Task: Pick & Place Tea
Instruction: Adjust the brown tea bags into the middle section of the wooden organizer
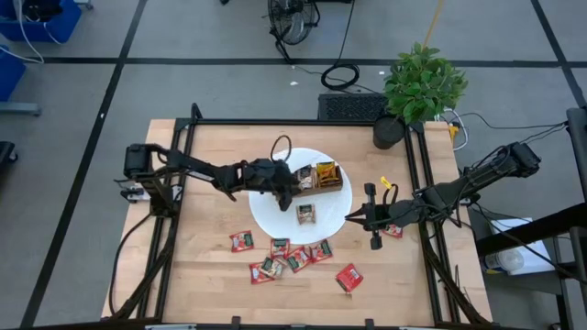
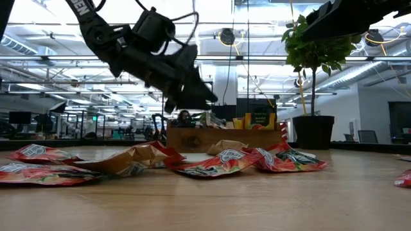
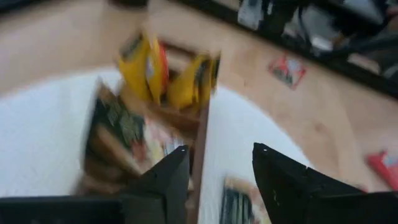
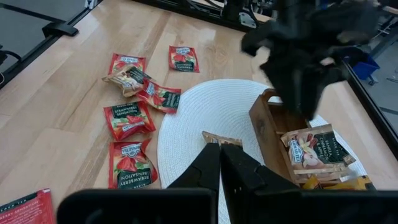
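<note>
Sachets (image 1: 286, 256) scattered near mat (image 1: 275, 220); plant (image 1: 420, 84) behind tray (image 1: 316, 176).

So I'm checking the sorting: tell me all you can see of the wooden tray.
The wooden tray is a brown box with low walls and dividers. It sits on the white round mat, toward the mat's far side. Yellow sachets stand in one section, a tan sachet lies in another. The left gripper hovers open beside it.

The left tool (image 1: 295, 188) hangs over the wooden tray (image 1: 321, 177), blocking access from above; red sachets (image 1: 280, 258) crowd the worktop (image 1: 206, 275) near its front edge; a potted plant (image 1: 417, 87) stands at the far right corner.
</note>
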